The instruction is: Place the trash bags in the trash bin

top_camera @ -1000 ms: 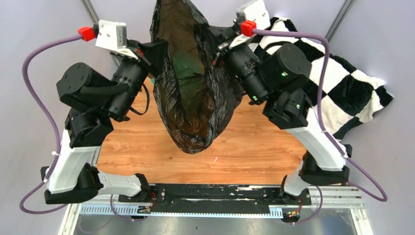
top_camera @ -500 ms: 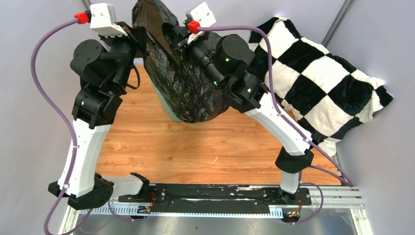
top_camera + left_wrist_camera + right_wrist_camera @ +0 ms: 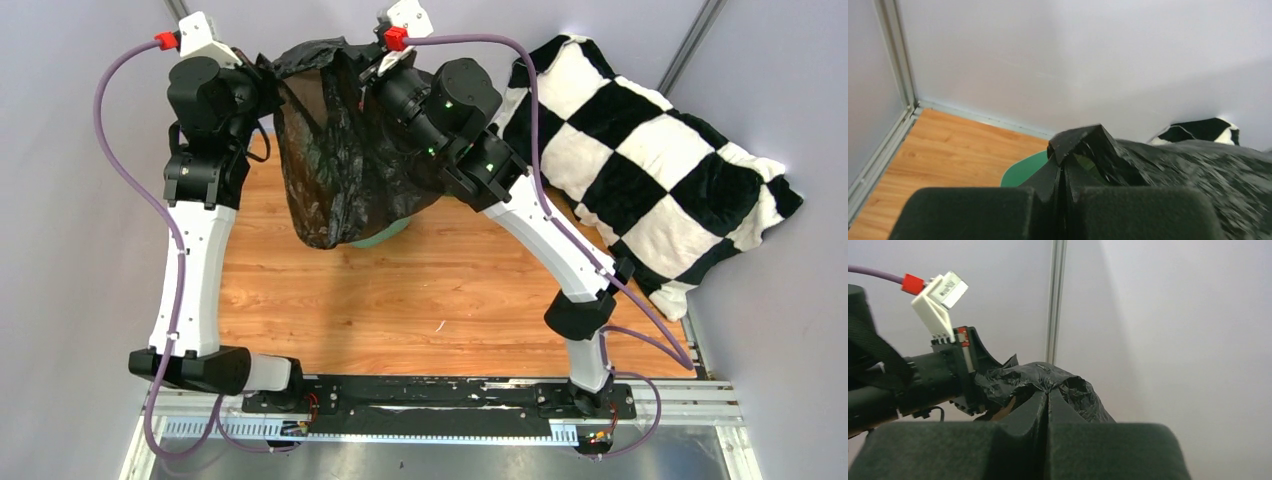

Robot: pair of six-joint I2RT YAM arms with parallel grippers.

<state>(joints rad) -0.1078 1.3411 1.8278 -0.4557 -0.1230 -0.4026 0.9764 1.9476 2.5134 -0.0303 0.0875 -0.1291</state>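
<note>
Hanging from both arms at the far side of the table, trash bag covers most of trash bin; only a green sliver shows beneath. Both pincers sit clamped on bag plastic: left gripper on left rim, right gripper on right rim. Far right: checkered pillow.

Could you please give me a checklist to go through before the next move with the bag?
1. Left tool shut on the trash bag rim: ok.
2. Right tool shut on the opposite rim: ok.
3. Bag spread between both tools: ok.
4. Bag over the trash bin: ok, green rim peeks out beneath.
5. Bag's bottom inside the bin: cannot tell, the bag hides it.
</note>
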